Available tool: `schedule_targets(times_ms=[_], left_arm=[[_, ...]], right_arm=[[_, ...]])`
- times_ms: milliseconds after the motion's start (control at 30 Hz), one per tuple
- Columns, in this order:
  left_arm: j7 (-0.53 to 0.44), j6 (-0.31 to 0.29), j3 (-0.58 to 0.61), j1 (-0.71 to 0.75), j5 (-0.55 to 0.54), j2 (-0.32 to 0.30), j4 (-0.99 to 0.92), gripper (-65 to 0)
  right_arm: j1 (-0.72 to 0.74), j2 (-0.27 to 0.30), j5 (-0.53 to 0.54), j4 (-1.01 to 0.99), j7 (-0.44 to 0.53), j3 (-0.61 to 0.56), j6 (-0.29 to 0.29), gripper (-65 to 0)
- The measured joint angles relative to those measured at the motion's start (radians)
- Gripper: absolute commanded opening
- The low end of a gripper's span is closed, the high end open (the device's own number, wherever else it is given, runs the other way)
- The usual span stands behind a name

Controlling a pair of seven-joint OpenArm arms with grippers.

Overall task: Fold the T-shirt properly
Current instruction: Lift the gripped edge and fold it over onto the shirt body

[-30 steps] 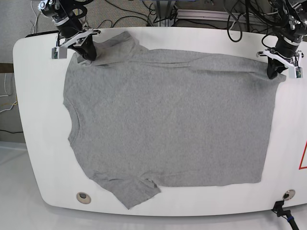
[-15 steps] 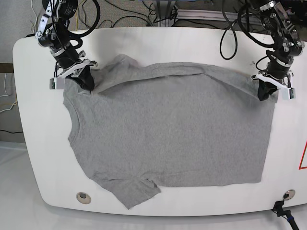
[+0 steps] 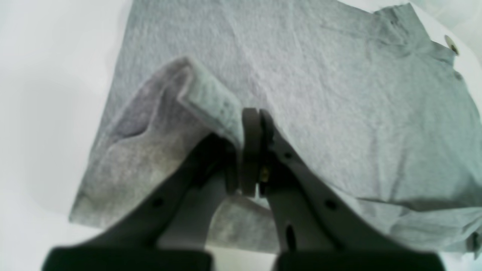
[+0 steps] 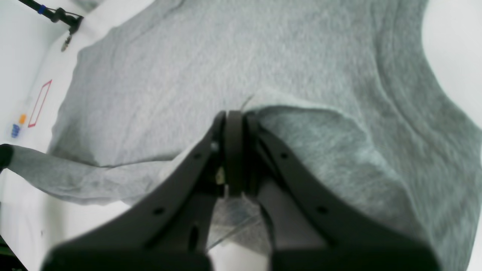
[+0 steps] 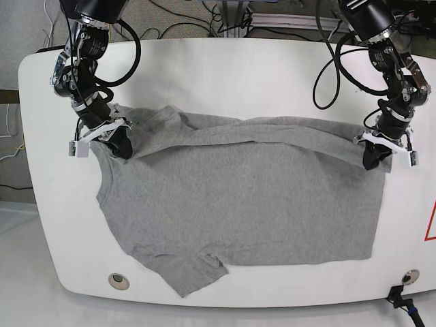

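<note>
Moved: both grippers have dragged the T-shirt [image 5: 238, 197] far edge nearer, folding over.
Left gripper [image 5: 373, 161]: clamped on hem.
Right gripper [image 5: 120, 146]: clamped on shoulder.

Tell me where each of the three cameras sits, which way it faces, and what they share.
Base: overhead, looking down at the white table; both arms show.
Left wrist: behind the left gripper, shut on the T-shirt, facing along the cloth.
Right wrist: behind the right gripper, shut on the T-shirt's other end.
Shared: all three show the grey T-shirt; base shows both grippers.
</note>
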Motion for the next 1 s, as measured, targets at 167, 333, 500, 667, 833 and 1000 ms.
schedule_targets(times_ms=[167, 333, 500, 667, 833, 1000], left_arm=[[-0.004, 0.000, 0.000, -0.069, 0.064, 0.000, -0.041, -65.0], [-0.001, -0.001, 0.003, -0.116, 0.071, -0.018, -0.112, -65.0], [-0.002, 0.006, 0.000, -0.165, 0.074, -0.047, -0.164, -65.0], [-0.002, 0.003, -0.001, -0.198, 0.075, -0.071, -0.188, -65.0], [-0.004, 0.001, 0.000, -0.212, 0.072, -0.095, -0.220, -65.0], [-0.009, 0.000, 0.002, -0.234, 0.067, -0.098, -0.221, -65.0]], right_arm=[[0.075, 0.005, 0.000, -0.086, -0.001, -0.001, 0.001, -65.0], [0.155, 0.048, 0.000, -0.190, 0.000, -0.049, 0.000, -65.0], [0.219, 0.061, 0.000, -0.261, 0.000, -0.068, 0.000, -65.0], [0.254, 0.081, 0.000, -0.278, 0.004, -0.068, -0.001, -65.0], [0.265, 0.083, -0.001, -0.278, 0.006, -0.093, -0.003, -65.0], [0.290, 0.066, -0.139, -0.278, 0.009, -0.092, 0.000, -65.0]])
